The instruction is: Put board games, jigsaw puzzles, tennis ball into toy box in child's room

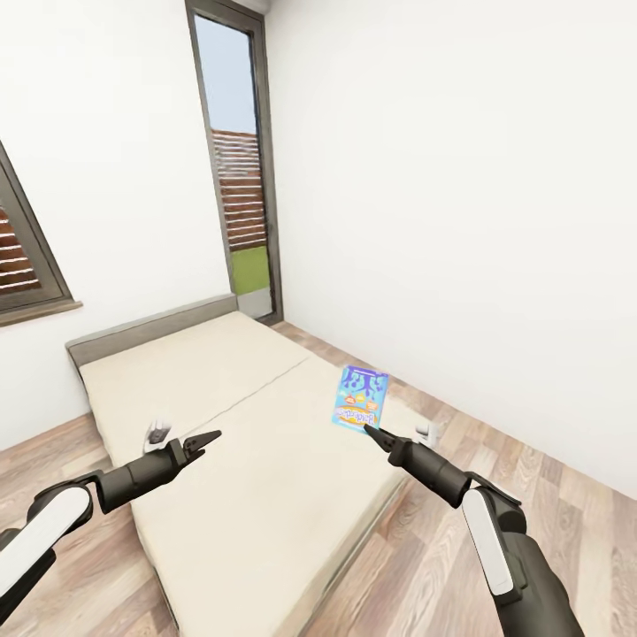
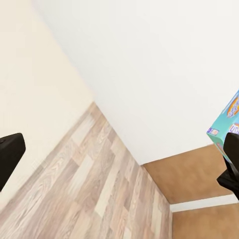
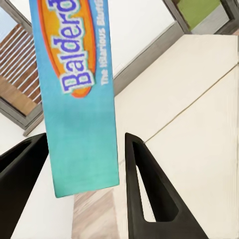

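The right end effector (image 1: 373, 433) holds the blue board game (image 1: 361, 399) by its bottom edge, up in the air above the bed (image 1: 239, 442). Grip it tight and carry it slowly to the toy box. The left end effector (image 1: 205, 440) is a little open and holds nothing.

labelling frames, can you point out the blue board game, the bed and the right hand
blue board game (image 1: 362, 399), head view, middle of its printed face
bed (image 1: 248, 442), head view, bare mattress top
right hand (image 1: 372, 433), head view, fingertips at the game's lower edge

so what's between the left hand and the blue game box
Only bare bed in the head view; the left hand is open, the blue game box in the right hand.
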Motion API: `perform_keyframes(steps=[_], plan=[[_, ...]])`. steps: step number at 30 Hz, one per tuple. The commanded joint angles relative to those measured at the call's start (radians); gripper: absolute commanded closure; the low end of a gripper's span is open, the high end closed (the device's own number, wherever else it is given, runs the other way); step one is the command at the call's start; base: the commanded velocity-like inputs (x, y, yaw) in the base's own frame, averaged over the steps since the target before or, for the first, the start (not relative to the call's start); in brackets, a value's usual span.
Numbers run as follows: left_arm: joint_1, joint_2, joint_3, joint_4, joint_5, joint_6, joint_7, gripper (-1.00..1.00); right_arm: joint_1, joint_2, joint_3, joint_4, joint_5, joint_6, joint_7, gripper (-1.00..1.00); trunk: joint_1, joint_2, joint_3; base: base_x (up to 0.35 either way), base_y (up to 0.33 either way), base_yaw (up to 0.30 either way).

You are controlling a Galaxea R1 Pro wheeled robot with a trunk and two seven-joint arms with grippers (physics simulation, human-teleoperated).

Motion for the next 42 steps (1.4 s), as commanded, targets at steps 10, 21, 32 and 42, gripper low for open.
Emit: perform_keyframes(steps=[10,21,32,42], plan=[[-0.001,0.001,-0.002,0.000,0.005,0.003,-0.001,-1.00,-0.001,0.001,-0.002,0.000,-0.007,0.008,0.003,1.00,0.001,-0.002,-0.002,0.064,-0.277,0.039],[-0.001,0.001,-0.002,0.000,0.005,0.003,0.000,-1.00,-0.001,0.001,-0.001,0.000,-0.007,0.008,0.004,1.00,0.001,-0.002,-0.002,0.004,-0.298,0.001],[-0.001,0.001,-0.003,0.000,0.005,0.003,0.001,-1.00,-0.001,0.001,-0.001,0.001,-0.007,0.009,0.004,1.00,0.001,-0.002,0.003,0.069,-0.238,-0.150],[-0.001,0.001,-0.003,0.002,0.005,0.003,0.000,-1.00,-0.001,0.001,-0.002,0.004,-0.006,0.008,0.004,1.00,0.001,-0.002,0.012,0.005,-0.010,-0.248]])
